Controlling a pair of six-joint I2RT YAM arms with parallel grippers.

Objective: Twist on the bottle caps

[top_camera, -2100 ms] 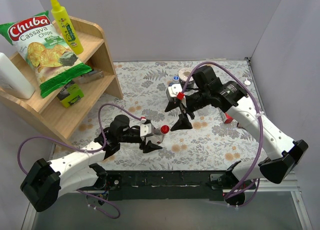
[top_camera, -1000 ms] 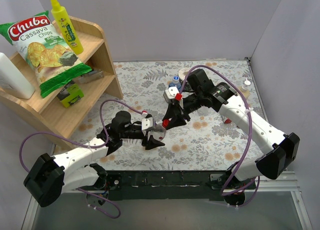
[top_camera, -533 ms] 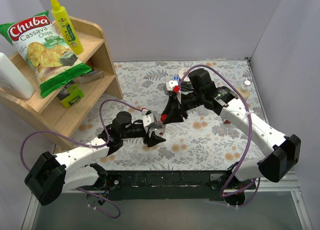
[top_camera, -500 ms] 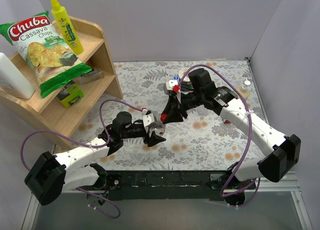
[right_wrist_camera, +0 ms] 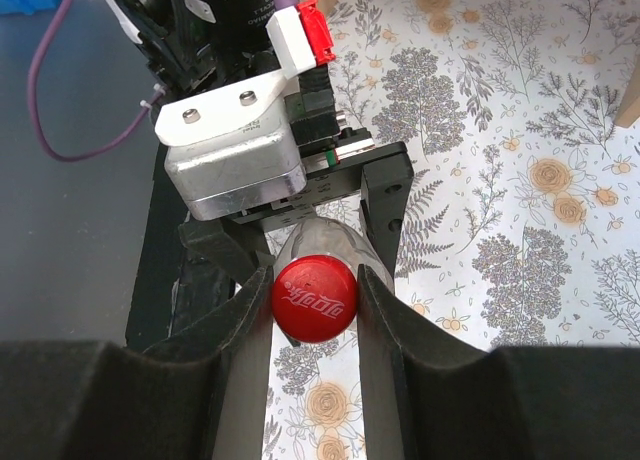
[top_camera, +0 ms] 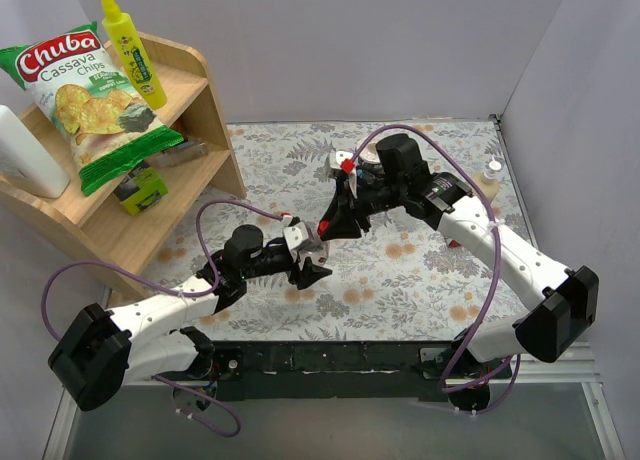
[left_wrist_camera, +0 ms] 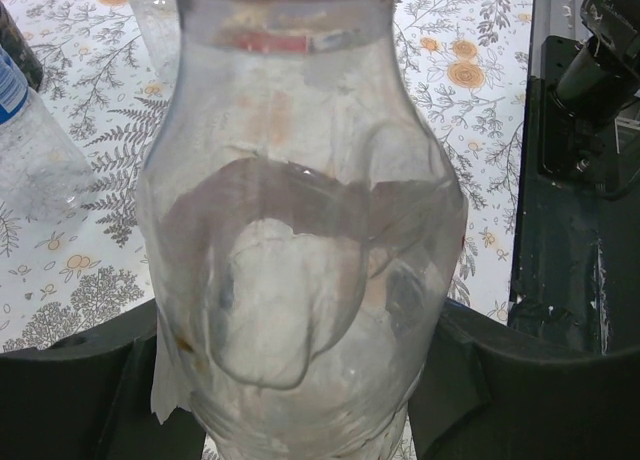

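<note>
A floral-patterned table [top_camera: 420, 270] fills a booth with plain grey walls. A wooden shelf [top_camera: 215, 130] stands at ten o'clock in the overhead view, holding a chips bag [top_camera: 85, 95], a yellow squeeze bottle [top_camera: 130, 45] and a white bottle [top_camera: 25, 155] that the frame's left edge cuts off.

Near the table's centre the left gripper [top_camera: 307, 264] is clamped around a clear bottle [left_wrist_camera: 300, 280], its fingers pressed against the lower sides. The red cap [right_wrist_camera: 314, 298] sits on the bottle's mouth, and the right gripper [right_wrist_camera: 314, 285] is closed on it — one pad against each side.

How far the cap is threaded cannot be told — cap and fingers hide the neck. A second clear bottle [left_wrist_camera: 30, 150], blue-labelled, shows at nine o'clock in the left wrist view, half out of frame. A small bottle [top_camera: 490, 175] stands at two o'clock by the wall, its top too small to make out.
</note>
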